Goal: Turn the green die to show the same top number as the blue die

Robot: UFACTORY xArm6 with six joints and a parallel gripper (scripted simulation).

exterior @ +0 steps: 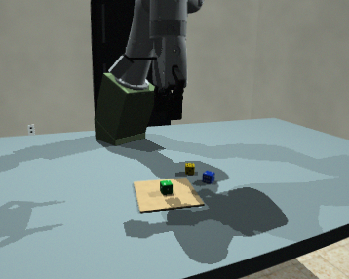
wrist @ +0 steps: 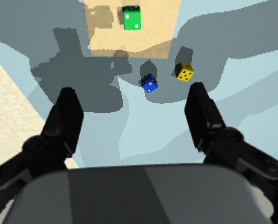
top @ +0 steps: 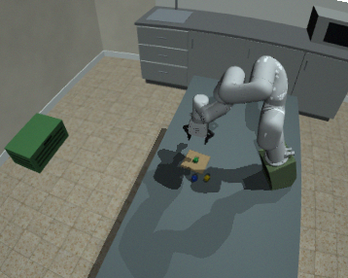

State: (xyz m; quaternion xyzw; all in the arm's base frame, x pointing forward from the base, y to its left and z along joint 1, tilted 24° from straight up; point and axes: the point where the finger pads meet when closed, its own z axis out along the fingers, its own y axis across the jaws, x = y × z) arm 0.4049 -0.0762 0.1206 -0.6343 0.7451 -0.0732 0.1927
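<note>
The green die [exterior: 166,186] lies flat on the tan mat [exterior: 167,194], fully inside its edges; it also shows in the wrist view [wrist: 132,19] and in the top view [top: 195,159]. The blue die [exterior: 209,177] and the yellow die [exterior: 190,168] lie on the table beside the mat, apart from each other; both show in the wrist view, blue [wrist: 149,83] and yellow [wrist: 184,72]. My gripper [wrist: 133,98] [top: 197,135] is open and empty, raised well above the table and away from the dice. The pips are too small to read in the top and exterior views.
The arm's green base block [exterior: 124,108] stands on the table behind the dice. A dark cabinet [exterior: 110,39] stands behind it. The table's front edge [exterior: 281,254] runs well below the mat's side.
</note>
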